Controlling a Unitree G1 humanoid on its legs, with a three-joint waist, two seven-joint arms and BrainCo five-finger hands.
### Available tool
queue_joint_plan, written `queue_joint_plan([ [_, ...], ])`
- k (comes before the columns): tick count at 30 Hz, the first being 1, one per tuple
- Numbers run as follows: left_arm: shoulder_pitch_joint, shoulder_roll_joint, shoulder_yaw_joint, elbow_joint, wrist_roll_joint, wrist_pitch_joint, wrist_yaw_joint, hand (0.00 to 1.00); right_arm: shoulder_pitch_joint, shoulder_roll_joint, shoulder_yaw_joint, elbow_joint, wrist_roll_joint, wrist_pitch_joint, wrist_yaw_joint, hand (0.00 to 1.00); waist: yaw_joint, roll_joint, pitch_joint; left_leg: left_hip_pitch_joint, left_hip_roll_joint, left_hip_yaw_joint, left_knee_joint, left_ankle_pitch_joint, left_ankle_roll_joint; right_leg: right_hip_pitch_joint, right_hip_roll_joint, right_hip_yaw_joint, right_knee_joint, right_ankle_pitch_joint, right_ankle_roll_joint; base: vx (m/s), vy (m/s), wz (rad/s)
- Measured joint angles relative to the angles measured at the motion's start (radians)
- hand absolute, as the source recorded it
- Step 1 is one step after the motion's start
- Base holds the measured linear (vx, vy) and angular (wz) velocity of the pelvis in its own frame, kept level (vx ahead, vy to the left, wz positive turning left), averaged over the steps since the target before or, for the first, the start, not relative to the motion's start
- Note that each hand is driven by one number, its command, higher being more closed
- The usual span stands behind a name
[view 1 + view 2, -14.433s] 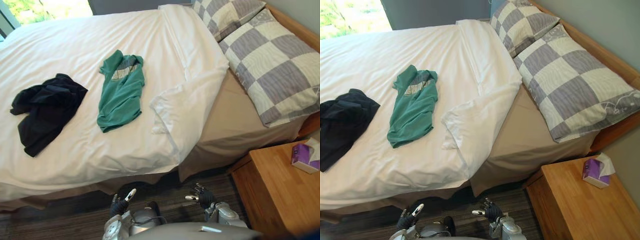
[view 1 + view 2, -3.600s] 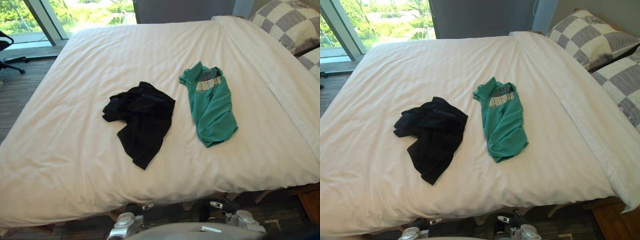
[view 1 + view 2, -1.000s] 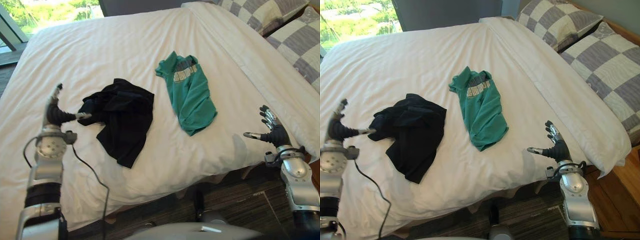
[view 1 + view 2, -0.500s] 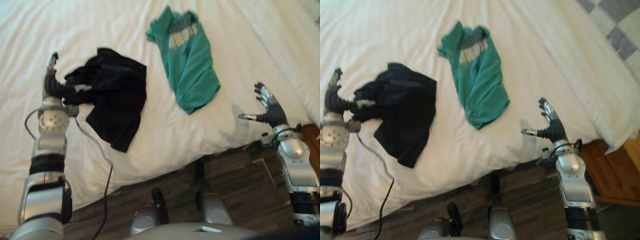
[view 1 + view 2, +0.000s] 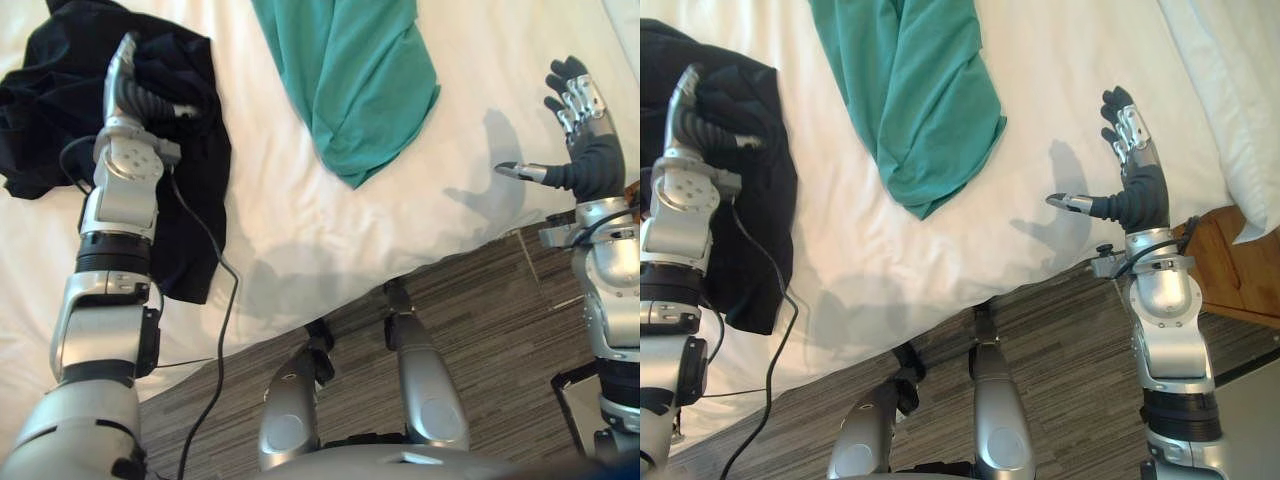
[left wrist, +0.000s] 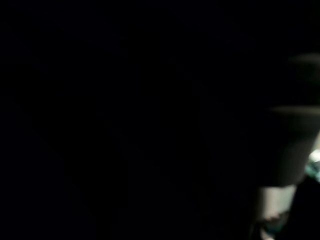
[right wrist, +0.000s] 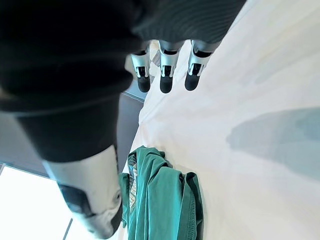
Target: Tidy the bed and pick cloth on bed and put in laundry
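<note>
Nearest, a dark wood-grain floor (image 5: 500,330) is seen; at its right side the corner of a wooden piece of furniture (image 5: 1232,275) is shown just beside the bed (image 5: 330,230). The bed is covered by a white duvet, whose near edge runs slantwise above the floor.

Above that edge, on the right, the right hand (image 5: 1134,200) is held raised; its fingers are stretched straight and its thumb is spread to the side, and nothing is grasped or touched by it.

On the left, the left hand (image 5: 140,95) is laid over the black cloth (image 5: 195,190); one finger is seen stretched straight and the thumb is spread aside, so the hand is read as released rather than closed round the fabric; nothing more can be made out in the left wrist view. The black cloth is crumpled on the duvet close to the bed's near edge, partly under the left arm.

Farther in and to the right, the green shirt (image 5: 355,70) is laid on the duvet, apart from the black cloth and well apart from the right hand; in the right wrist view it is seen past the straight fingertips (image 7: 167,84). At the far right a thick white fold of bedding (image 5: 1230,70) is seen.
</note>
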Motion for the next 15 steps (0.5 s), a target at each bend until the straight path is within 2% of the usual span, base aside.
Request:
queue_joint_plan([
  [1,0.004,0.0,0.027,0.006,0.0,0.001,-0.075,1.0,-0.01,0.001,0.0,-0.001,-0.014,0.002,-0.007,0.0,0.0,0.0,0.0,0.0,0.002,0.007,0.001,-0.001,0.0,0.0,0.002,0.0,0.008,-0.006,0.0,-0.01,-0.038,-0.04],
  [3,0.023,0.002,0.063,0.01,-0.001,0.001,-0.152,1.0,-0.034,0.0,-0.002,-0.001,-0.019,0.013,-0.019,0.0,-0.005,0.005,-0.002,0.007,0.005,0.013,0.011,-0.009,0.007,0.0,0.003,0.001,0.03,-0.019,0.001,0.0,-0.021,-0.06],
  [8,0.075,-0.003,0.103,0.047,-0.098,-0.005,-0.189,1.0,-0.101,0.0,0.006,-0.009,-0.032,0.027,-0.015,0.0,-0.008,0.012,-0.005,0.044,-0.003,0.02,0.009,-0.016,0.014,0.008,-0.001,0.01,0.064,-0.031,0.007,0.01,-0.002,-0.06],
  [11,0.199,-0.029,0.136,0.047,-0.19,-0.066,-0.192,1.0,-0.101,0.002,0.02,-0.026,-0.08,0.036,0.003,0.0,-0.014,0.032,-0.017,0.071,-0.01,0.021,-0.001,-0.017,0.016,0.025,-0.005,0.013,0.069,-0.037,0.011,0.03,0.002,-0.04],
  [12,0.252,-0.052,0.147,0.047,-0.224,-0.09,-0.189,1.0,-0.093,0.002,0.027,-0.028,-0.098,0.038,0.008,0.0,-0.017,0.045,-0.025,0.089,-0.013,0.02,-0.01,-0.017,0.016,0.04,-0.006,0.012,0.069,-0.04,0.012,0.04,0.014,-0.06],
  [15,0.389,-0.117,0.147,0.047,-0.294,-0.174,-0.177,1.0,-0.057,0.005,0.074,-0.049,-0.175,0.054,0.013,0.0,-0.018,0.06,-0.05,0.124,-0.013,0.017,-0.026,-0.017,0.016,0.076,-0.005,0.005,0.07,-0.054,0.016,0.03,0.006,0.0],
])
